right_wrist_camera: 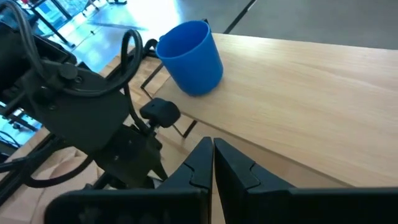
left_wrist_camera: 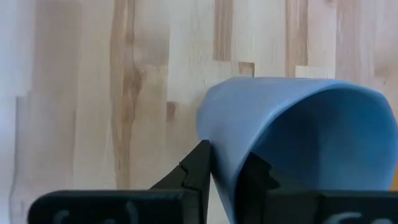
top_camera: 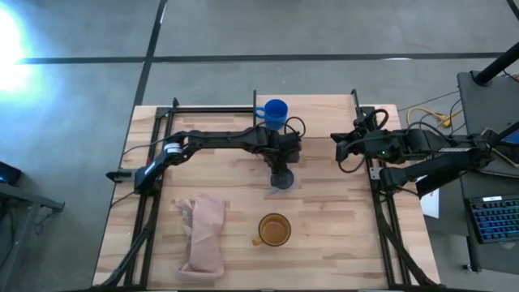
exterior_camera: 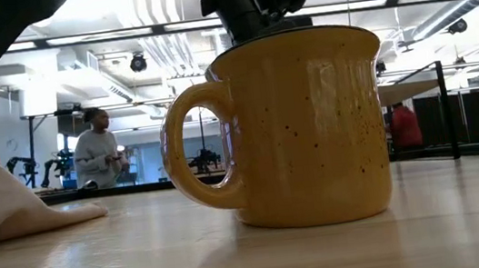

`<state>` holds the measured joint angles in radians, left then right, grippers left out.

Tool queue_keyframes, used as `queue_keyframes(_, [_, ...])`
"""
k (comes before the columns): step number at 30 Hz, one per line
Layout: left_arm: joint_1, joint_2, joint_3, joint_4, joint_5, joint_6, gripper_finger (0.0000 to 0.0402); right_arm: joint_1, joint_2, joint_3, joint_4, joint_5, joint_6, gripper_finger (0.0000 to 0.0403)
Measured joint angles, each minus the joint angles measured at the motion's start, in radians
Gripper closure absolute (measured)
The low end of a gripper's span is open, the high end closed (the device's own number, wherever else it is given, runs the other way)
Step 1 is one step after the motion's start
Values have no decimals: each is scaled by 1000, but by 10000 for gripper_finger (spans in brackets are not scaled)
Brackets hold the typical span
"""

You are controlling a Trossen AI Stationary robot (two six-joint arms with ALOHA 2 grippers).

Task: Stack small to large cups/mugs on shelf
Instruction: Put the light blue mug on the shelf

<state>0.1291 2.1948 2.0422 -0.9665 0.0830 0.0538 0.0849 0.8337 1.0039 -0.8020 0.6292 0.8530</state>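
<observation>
My left gripper [top_camera: 280,169] is at the table's middle, shut on the grey-blue cup [left_wrist_camera: 298,137], which also shows in the high view [top_camera: 282,182]. The small bright blue cup [top_camera: 276,112] stands upright on its base on the left part of the light-wood shelf [top_camera: 324,118] at the far edge; it also shows in the right wrist view [right_wrist_camera: 189,56]. The yellow-orange mug [top_camera: 274,230] stands upright on the table nearer the front and fills the low view [exterior_camera: 303,126]. My right gripper [right_wrist_camera: 213,163] is shut and empty, above the shelf's right end. My left gripper pinches the grey-blue cup's wall at the rim [left_wrist_camera: 224,155], with one finger [left_wrist_camera: 256,177] inside the cup and the other finger [left_wrist_camera: 198,168] outside. The fingers come from above, pointing down. Whether the cup's base is on the table does not show.
A pinkish-beige cloth [top_camera: 203,234] lies crumpled at the front left and shows in the low view [exterior_camera: 0,200]. Black metal rails [top_camera: 154,203] run along the table's left and right sides. A person [exterior_camera: 96,156] stands far back in the room.
</observation>
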Motion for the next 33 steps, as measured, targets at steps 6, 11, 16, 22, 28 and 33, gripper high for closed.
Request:
queue_keyframes(6, [0, 10, -5, -19, -2, -23, 339, 0, 0, 0, -16, 0, 1, 394])
queue_keyframes(11, [0, 9, -4, -8, -8, -23, 294, 0, 0, 0, -17, 0, 0, 394])
queue_keyframes(16, [0, 8, 0, -7, -14, -25, 267, 0, 0, 0, -26, 0, 0, 394])
queue_keyframes(22, [0, -26, 17, -36, -53, -95, 262, 0, 0, 0, -34, 0, 3, 394])
queue_keyframes(28, [0, -77, 14, -146, -120, -262, 262, 0, 0, 0, -34, 0, 3, 394])
queue_keyframes(33, [0, -77, 13, -185, -101, -498, 262, 0, 0, 0, -33, 0, 10, 394])
